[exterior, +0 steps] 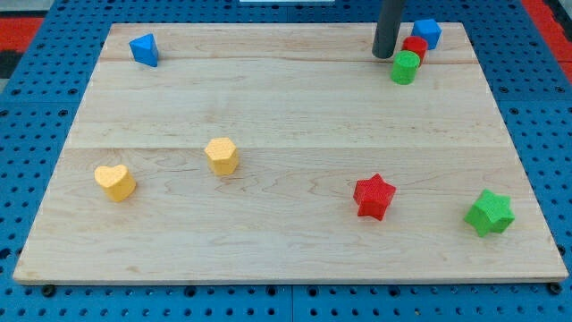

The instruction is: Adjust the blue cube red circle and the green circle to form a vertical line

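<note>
The blue cube point(427, 32), the red circle point(415, 46) and the green circle point(405, 67) sit close together at the view's top right, in a short line slanting down to the left. The red circle is partly hidden by the green one. My tip point(383, 56) is the lower end of the dark rod. It stands just left of the red and green circles, a small gap away from them.
The wooden board point(286, 116) also holds a blue triangular block point(144, 49) at the top left, a yellow heart point(115, 182), a yellow hexagon point(222, 156), a red star point(374, 196) and a green star point(489, 212). Blue pegboard surrounds the board.
</note>
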Motion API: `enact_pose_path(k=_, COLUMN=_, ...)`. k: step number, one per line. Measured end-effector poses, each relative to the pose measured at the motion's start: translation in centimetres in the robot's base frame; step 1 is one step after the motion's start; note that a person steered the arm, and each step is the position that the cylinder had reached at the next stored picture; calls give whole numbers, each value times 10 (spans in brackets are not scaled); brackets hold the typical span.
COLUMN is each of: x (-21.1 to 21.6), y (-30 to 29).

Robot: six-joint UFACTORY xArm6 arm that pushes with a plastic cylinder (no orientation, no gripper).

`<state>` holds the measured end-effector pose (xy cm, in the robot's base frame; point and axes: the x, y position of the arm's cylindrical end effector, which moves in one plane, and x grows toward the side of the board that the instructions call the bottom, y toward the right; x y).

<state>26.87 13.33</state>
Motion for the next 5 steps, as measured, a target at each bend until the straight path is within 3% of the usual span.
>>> enact_pose_path(k=1, x=8, y=-18)
enact_pose_path(k=5, x=47, y=3)
